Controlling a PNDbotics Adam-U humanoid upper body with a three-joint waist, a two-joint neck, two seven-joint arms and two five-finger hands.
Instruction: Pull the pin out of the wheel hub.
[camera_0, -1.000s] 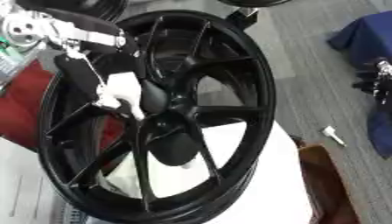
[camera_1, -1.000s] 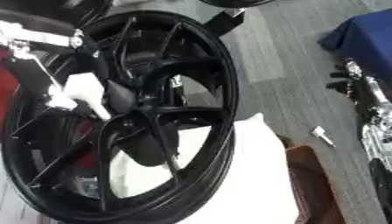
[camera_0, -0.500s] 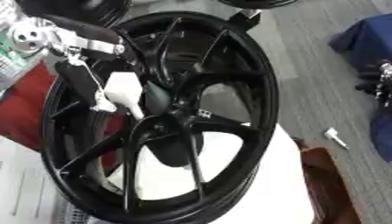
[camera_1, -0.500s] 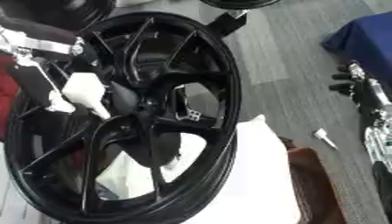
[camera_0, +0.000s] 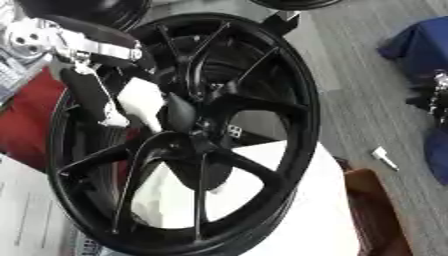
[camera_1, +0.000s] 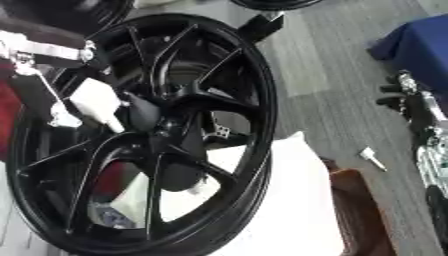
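Left hand (camera_0: 140, 102) reaching into black wheel (camera_0: 289, 105) near hub (camera_0: 197, 137); finger state unclear. Right hand (camera_1: 420, 115) at right edge, finger state unclear.

The wheel hub (camera_0: 188, 135) is glossy black all over, spokes and rim alike; the left hand (camera_0: 140, 102) against its centre is white and black, its arm (camera_0: 66, 40) silver with black parts; the surface under the wheel (camera_0: 302, 215) is plain white; a red patch (camera_0: 31, 120) shows at the left behind the rim; the floor (camera_0: 350, 90) is grey with fine streaks; a blue cloth (camera_0: 420, 45) lies at the right edge; a small white piece (camera_0: 382, 156) lies on the floor; a reddish-brown box (camera_0: 376, 210) sits at lower right; the right hand (camera_1: 420, 120) is black and silver.
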